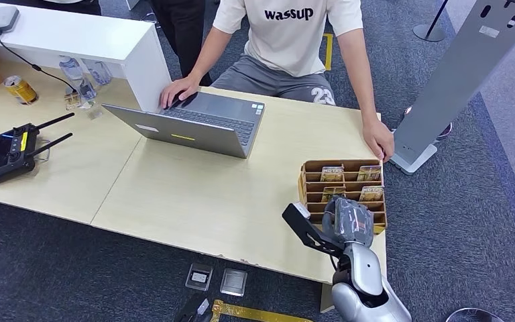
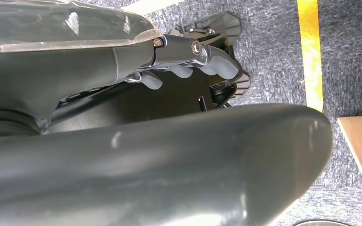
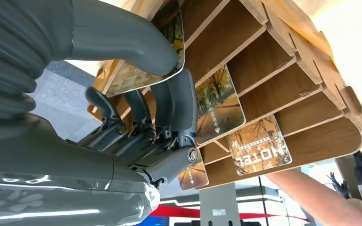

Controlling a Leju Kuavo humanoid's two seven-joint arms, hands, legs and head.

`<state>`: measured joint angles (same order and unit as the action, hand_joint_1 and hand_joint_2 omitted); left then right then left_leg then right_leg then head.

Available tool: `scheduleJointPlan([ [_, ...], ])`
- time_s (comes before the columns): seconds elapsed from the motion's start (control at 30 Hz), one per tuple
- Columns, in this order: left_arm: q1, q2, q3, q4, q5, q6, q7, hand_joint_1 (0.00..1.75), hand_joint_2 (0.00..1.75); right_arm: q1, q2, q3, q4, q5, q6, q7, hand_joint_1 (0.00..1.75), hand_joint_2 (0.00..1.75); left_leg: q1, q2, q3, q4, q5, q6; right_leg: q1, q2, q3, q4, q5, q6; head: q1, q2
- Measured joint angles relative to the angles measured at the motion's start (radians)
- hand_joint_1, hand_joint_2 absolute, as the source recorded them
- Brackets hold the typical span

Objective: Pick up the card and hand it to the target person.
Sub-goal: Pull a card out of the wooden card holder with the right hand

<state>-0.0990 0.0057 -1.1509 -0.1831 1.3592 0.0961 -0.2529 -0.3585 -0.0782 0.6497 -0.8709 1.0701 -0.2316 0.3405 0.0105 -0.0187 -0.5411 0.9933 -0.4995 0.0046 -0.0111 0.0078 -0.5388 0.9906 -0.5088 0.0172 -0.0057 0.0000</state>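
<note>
right hand (image 3: 136, 94) pinches card (image 3: 136, 70) at wooden rack (image 3: 283, 61).

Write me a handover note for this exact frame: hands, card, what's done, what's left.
Right robot hand: at the wooden card rack, thumb and fingers pinching a card still in its slot.
Left robot hand: hanging down over the carpet, fingers curled, holding nothing.
Other cards sit in the rack slots.
Person sits across the table, one hand on the laptop, the other beside the rack.
Done: reach and grasp.
Left: lift the card out, hand it to the person.
</note>
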Motion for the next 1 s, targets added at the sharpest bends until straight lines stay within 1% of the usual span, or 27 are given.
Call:
scheduleJointPlan([
  [0.03, 0.000, 0.000, 0.000, 0.000, 0.000, 0.000, 0.000, 0.00, 0.00, 0.000, 0.000, 0.000, 0.000, 0.000, 0.000, -0.001, 1.71, 1.75, 0.000, 0.000, 0.000, 0.000, 0.000, 0.000, 0.000, 0.000, 0.000, 0.000, 0.000, 0.000, 0.000, 0.000],
  [0.17, 0.000, 0.000, 0.000, 0.000, -0.002, 0.002, -0.001, 0.00, 1.75, -0.002, 0.000, 0.000, 0.000, -0.002, 0.000, -0.005, 1.71, 1.75, 0.000, 0.000, 0.000, 0.000, 0.000, 0.000, 0.000, 0.000, 0.000, 0.000, 0.000, 0.000, 0.000, 0.000],
  [0.43, 0.000, 0.000, -0.009, 0.000, -0.024, 0.008, -0.012, 0.00, 1.75, -0.004, 0.000, 0.001, 0.001, -0.010, 0.000, -0.008, 1.71, 1.75, 0.000, 0.000, 0.000, 0.000, 0.000, 0.000, 0.000, 0.000, 0.000, 0.000, 0.000, 0.000, 0.000, 0.000],
  [0.77, 0.000, 0.000, -0.011, 0.000, -0.015, 0.006, -0.020, 0.00, 1.75, -0.007, -0.001, 0.001, 0.000, -0.029, 0.000, -0.008, 1.71, 1.75, 0.000, 0.000, 0.001, 0.000, 0.000, 0.000, 0.000, 0.000, 0.000, 0.000, 0.000, 0.000, 0.000, 0.000],
  [0.9, 0.000, 0.000, -0.011, 0.000, -0.011, 0.006, -0.020, 0.00, 1.75, -0.007, -0.009, 0.001, -0.017, -0.046, 0.000, -0.001, 1.71, 1.75, 0.000, 0.000, 0.000, 0.000, 0.000, 0.000, 0.000, 0.000, 0.000, 0.000, 0.000, 0.000, 0.000, 0.000],
  [1.0, 0.001, 0.000, -0.011, 0.000, -0.009, 0.005, -0.019, 0.00, 1.75, -0.005, -0.026, 0.000, -0.064, -0.058, 0.022, 0.025, 1.71, 1.75, 0.000, 0.000, 0.000, 0.000, 0.000, 0.000, 0.000, 0.000, 0.000, 0.000, 0.000, 0.000, 0.000, 0.000],
])
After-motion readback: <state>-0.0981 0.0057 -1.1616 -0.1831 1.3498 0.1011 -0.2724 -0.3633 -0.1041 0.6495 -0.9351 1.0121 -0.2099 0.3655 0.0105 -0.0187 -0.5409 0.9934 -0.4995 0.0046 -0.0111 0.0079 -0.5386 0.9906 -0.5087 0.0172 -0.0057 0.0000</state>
